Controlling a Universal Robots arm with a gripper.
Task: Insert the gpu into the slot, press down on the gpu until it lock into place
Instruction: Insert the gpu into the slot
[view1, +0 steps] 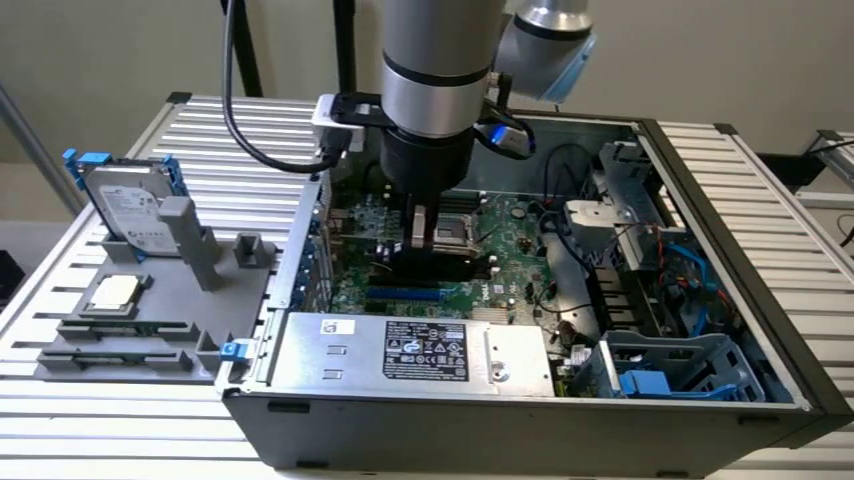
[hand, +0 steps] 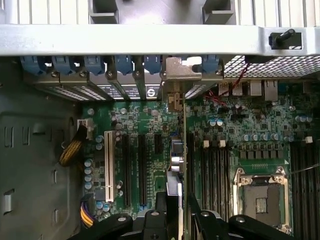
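Directly over the slot (view1: 404, 296), the gripper (view1: 430, 238) stands closed on the gpu (view1: 447, 266) at its upper edge, holding the card upright, likely so its lower edge lines up with that slot.

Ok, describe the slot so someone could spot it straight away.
Look into the open computer case, on the green motherboard just past the silver power-supply box. The slot lies under the gpu in the gripper: a long narrow strip, the only bright-blue one there.

No legible text or labels
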